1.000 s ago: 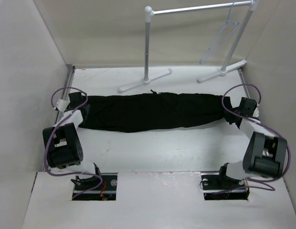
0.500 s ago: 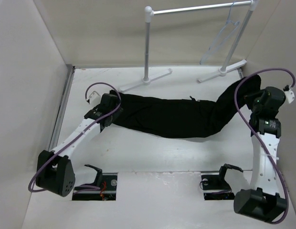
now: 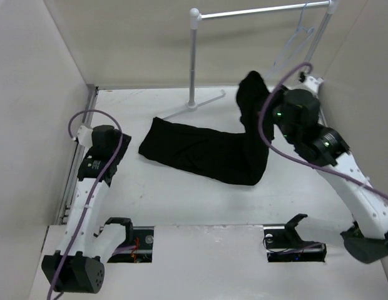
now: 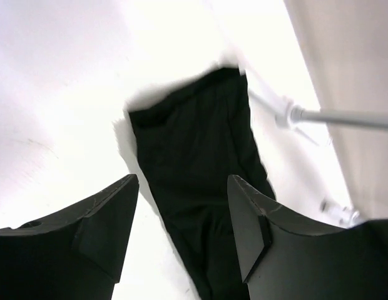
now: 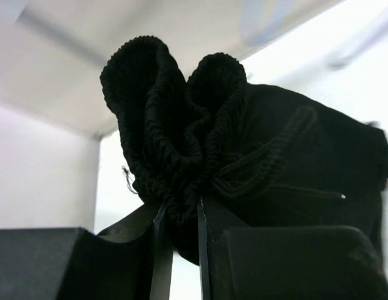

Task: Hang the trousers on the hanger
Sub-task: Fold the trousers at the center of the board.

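Note:
The black trousers (image 3: 203, 150) lie across the middle of the table, their right end lifted up toward the rail. My right gripper (image 3: 264, 99) is shut on the bunched waistband (image 5: 181, 137) and holds it high near the back right. The pale hanger (image 3: 293, 47) hangs from the rail at the back right, just right of the lifted cloth. My left gripper (image 3: 109, 164) is open and empty at the left; in its wrist view (image 4: 181, 212) the trousers' loose leg end (image 4: 194, 137) lies on the table ahead of the fingers.
A white tubular rail stand (image 3: 194, 56) stands at the back, with feet (image 3: 191, 106) on the table. Pale walls close in the left, back and right. Two base cut-outs (image 3: 125, 240) sit at the near edge.
My right gripper has lifted the waistband end up and back-left toward the rail. My left gripper has let go of the leg end and pulled back to the left. The trousers now lie shorter and slanted.

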Robot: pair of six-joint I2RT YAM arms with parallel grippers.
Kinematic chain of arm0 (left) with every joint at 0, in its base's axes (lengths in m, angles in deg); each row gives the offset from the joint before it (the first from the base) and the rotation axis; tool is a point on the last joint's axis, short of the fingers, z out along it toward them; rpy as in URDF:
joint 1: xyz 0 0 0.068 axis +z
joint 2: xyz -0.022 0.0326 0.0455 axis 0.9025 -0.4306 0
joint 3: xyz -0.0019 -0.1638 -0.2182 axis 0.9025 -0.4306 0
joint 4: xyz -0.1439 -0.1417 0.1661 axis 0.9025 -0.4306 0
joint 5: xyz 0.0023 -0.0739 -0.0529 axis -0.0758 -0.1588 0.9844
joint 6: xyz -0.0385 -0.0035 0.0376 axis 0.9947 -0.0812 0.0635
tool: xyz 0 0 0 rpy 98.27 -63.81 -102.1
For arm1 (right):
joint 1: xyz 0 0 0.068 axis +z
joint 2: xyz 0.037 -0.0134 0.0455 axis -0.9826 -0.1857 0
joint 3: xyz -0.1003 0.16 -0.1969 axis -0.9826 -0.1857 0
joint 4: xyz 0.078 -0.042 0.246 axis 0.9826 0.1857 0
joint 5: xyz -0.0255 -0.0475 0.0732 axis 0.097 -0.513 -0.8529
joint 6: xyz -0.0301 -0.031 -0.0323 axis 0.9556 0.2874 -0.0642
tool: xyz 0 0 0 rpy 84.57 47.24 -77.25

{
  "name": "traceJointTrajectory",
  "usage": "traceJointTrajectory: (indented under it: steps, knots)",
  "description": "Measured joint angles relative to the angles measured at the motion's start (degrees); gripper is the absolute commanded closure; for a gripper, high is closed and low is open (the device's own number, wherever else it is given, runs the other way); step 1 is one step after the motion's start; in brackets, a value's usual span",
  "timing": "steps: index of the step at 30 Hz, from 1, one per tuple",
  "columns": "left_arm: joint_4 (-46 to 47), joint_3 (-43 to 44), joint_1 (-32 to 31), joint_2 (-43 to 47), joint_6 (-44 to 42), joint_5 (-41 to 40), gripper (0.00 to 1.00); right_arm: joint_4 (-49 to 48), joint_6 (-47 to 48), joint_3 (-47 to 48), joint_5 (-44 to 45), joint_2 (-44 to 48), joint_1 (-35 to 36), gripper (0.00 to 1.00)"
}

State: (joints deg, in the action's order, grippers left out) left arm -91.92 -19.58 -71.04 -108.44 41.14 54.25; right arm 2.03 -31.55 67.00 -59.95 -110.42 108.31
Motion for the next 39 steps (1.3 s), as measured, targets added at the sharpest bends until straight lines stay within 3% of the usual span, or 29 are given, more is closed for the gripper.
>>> traceJointTrajectory:
  steps: [4, 7, 8, 11, 13, 16, 19, 21, 23, 26, 28, 30, 33, 39]
  knots:
    - [-0.4, -1.1, 7.0, 3.0, -0.5, 2.3, 0.43, -0.7, 0.1, 8.1, 5.6, -11.2, 13.6, 0.77]
    - [-0.7, -2.7, 10.7, 3.8, -0.7, 3.4, 0.43, -2.5, 0.7, 13.1, 7.1, -21.6, 19.7, 0.71]
    - [-0.8, -3.3, 11.9, 3.9, -0.7, 3.7, 0.43, -3.0, 1.1, 15.1, 7.2, -25.4, 21.2, 0.67]
    - [-0.9, -5.0, 16.2, 3.9, -0.7, 4.2, 0.42, -5.6, 2.2, 23.1, 7.0, -38.8, 25.1, 0.38]
    - [-0.9, -5.8, 18.9, 3.8, -0.7, 4.3, 0.42, -7.3, 2.6, 29.4, 6.3, -48.2, 27.3, 0.26]
    - [-0.5, -5.9, 21.1, 3.5, -0.7, 4.2, 0.42, -8.8, 2.8, 34.7, 1.8, -57.9, 30.2, 0.21]
    - [1.2, -5.9, 21.6, 1.6, -0.8, 4.1, 0.41, -8.4, 2.6, 33.5, -3.3, -60.8, 32.2, 0.16]
    - [2.5, -5.8, 20.8, -1.1, -0.9, 4.0, 0.42, -9.0, 2.6, 29.3, -5.7, -58.3, 32.5, 0.18]
    - [4.1, -5.8, 18.2, -4.2, -1.0, 4.0, 0.42, -10.1, 2.7, 20.9, -7.6, -51.4, 31.1, 0.29]
    - [6.9, -4.7, 10.2, -10.3, -1.3, 3.8, 0.42, -12.9, 2.6, 5.7, -10.5, -35.4, 24.6, 0.68]
    - [9.0, -2.9, 4.2, -15.1, -1.6, 3.5, 0.42, -15.4, 2.1, -2.2, -11.2, -24.8, 18.2, 0.81]
    - [12.0, 0.0, -1.6, -20.8, -2.1, 3.3, 0.42, -18.4, 1.4, -9.6, -11.3, -15.4, 12.1, 0.83]
    - [16.5, 4.8, -7.7, -29.4, -3.3, 3.7, 0.43, -20.8, 0.6, -19.5, -13.7, -7.6, 8.2, 0.83]
    - [22.3, 12.6, -9.1, -44.8, -5.1, 5.1, 0.44, -20.6, -0.5, -33.6, -20.9, -11.0, 4.9, 0.81]
